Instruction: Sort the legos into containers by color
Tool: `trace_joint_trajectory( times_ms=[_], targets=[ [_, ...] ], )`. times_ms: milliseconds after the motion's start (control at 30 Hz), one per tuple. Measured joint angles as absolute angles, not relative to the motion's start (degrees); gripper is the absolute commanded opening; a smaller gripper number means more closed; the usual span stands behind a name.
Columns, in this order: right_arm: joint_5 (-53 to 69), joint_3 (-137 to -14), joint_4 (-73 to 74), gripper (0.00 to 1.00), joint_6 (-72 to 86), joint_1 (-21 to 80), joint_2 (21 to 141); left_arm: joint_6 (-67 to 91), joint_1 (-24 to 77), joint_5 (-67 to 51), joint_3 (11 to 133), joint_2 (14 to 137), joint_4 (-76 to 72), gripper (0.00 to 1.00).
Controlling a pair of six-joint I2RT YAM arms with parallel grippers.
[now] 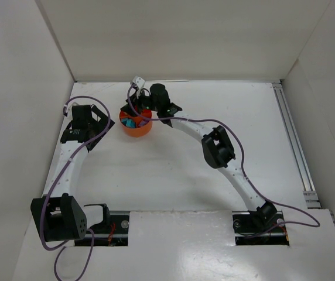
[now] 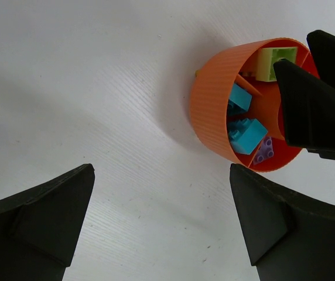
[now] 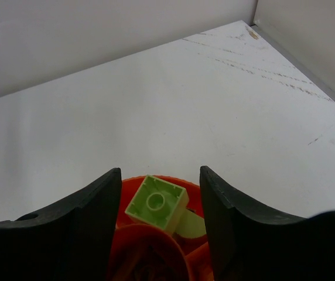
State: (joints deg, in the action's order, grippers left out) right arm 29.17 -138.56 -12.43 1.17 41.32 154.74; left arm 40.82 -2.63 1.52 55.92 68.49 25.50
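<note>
Right wrist: lime green lego [image 3: 156, 203] inside parted right tool [image 3: 160, 171], above dish [image 3: 133, 243]

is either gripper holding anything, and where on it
Nothing is gripped: the right gripper stands parted around the tilted lime green brick, gaps either side, above the dish; left gripper is open, empty.

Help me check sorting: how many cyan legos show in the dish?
2. Both lie in the orange dish: one cyan lego by its wall, the other beside the purple lego. Jaws of the right gripper cover part, so more may hide.
</note>
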Motion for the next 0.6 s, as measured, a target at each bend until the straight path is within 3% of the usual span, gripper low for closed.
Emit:
trace_joint_trajectory(
  times_ms=[100,400,600],
  targets=[
    [29.63,-138.54,-12.43,0.67,1.13,41.32,154.47,40.82,-2.63,1.50,55.92,68.49,25.47,1.00],
    [31.46,-138.04,-12.21,0.67,0.91,41.32,153.38,40.82,-2.63,0.91,55.92,68.49,25.45,1.00],
    [32.42,-137.75,-11.92,0.74,0.05,41.28,149.56,40.82,-2.63,0.69,55.92,68.49,25.43,1.00]
  ],
)
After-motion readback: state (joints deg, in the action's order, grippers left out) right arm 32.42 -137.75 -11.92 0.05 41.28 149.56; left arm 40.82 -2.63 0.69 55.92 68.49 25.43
